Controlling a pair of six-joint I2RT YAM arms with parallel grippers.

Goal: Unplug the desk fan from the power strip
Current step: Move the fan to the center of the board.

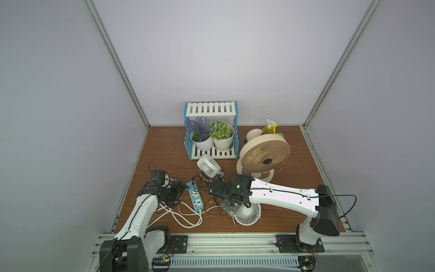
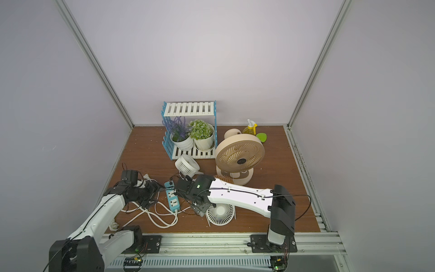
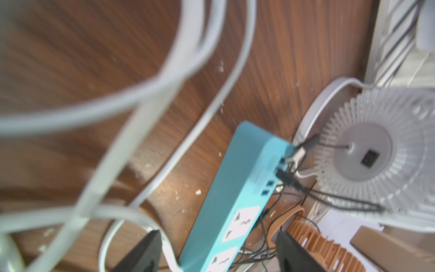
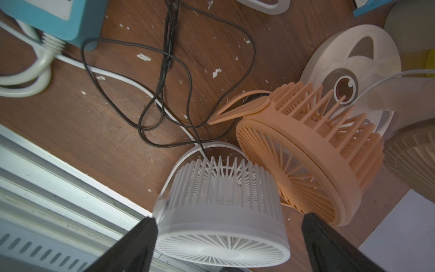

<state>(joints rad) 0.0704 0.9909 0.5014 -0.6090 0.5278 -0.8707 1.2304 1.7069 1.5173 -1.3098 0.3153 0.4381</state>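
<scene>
Left of the table's (image 1: 282, 219) middle, the power strip (image 1: 195, 198) is laid flat, long axis running near to far, USB end farthest from the robot. Two plugs (image 3: 289, 180) are seated in that end. The left gripper (image 3: 217, 233), jaws spread and empty, is set just beside the strip and is judged the nearer; the right gripper (image 4: 228, 216) is held open above a white fan (image 4: 219, 188).

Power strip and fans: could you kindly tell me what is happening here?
Two robot arms are on an unplugging job. The left end effector, open, is just left of the teal power strip without gripping it; a black plug sits at its USB end. The right end effector hangs open over a small white fan, holding nothing.
</scene>
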